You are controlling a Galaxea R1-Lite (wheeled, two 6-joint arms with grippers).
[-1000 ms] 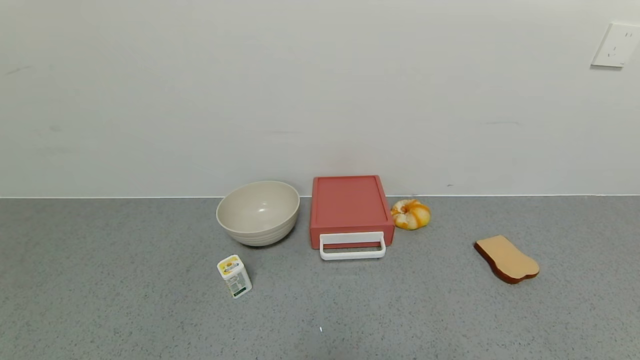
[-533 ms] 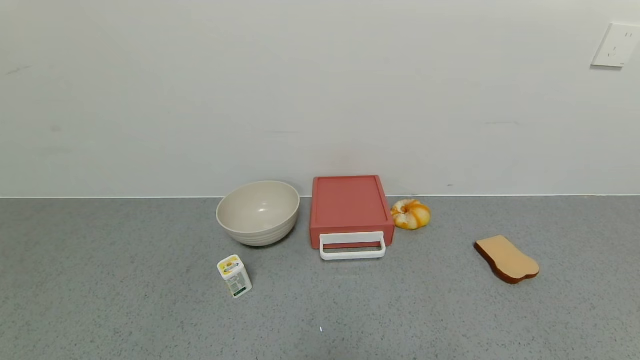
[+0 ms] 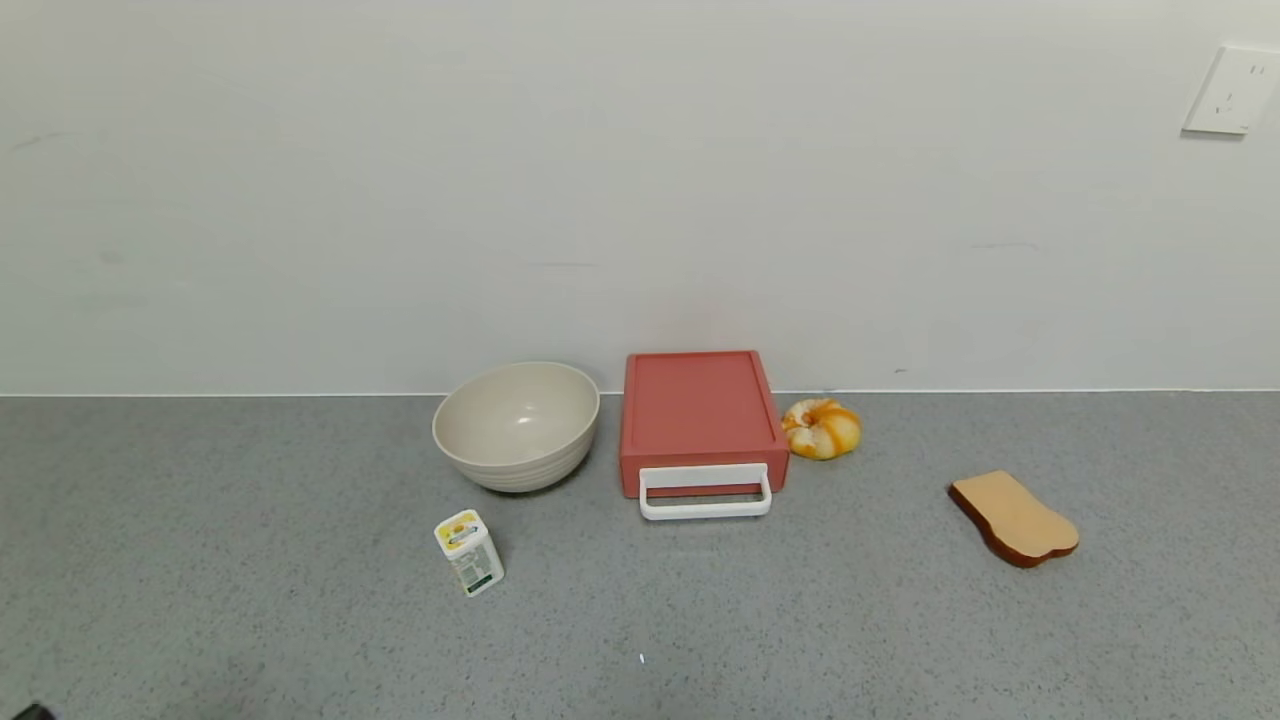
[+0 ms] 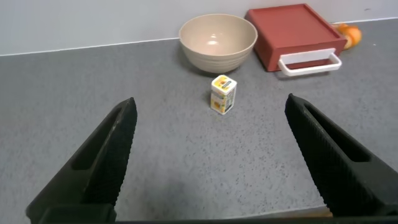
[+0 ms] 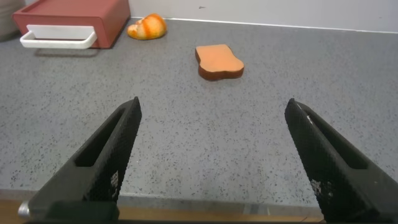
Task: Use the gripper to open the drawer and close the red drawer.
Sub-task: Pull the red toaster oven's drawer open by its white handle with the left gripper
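The salmon-red drawer [image 3: 700, 412] stands against the back wall, shut, with its white loop handle [image 3: 705, 494] facing me. It also shows in the left wrist view [image 4: 297, 36] and the right wrist view [image 5: 71, 17]. My left gripper [image 4: 211, 109] is open and empty, over the counter near its front left, far from the drawer; only a dark tip of it [image 3: 30, 712] shows in the head view's bottom left corner. My right gripper [image 5: 212, 109] is open and empty near the counter's front edge, out of the head view.
A beige bowl [image 3: 516, 424] stands left of the drawer, a small yellow-white carton [image 3: 468, 552] in front of it. A bread roll [image 3: 821, 428] lies right of the drawer, a toast slice [image 3: 1013, 518] farther right. A wall socket [image 3: 1230, 90] is high on the right.
A dark tip of my left gripper has come into the head view's bottom left corner. Nothing on the counter has moved.
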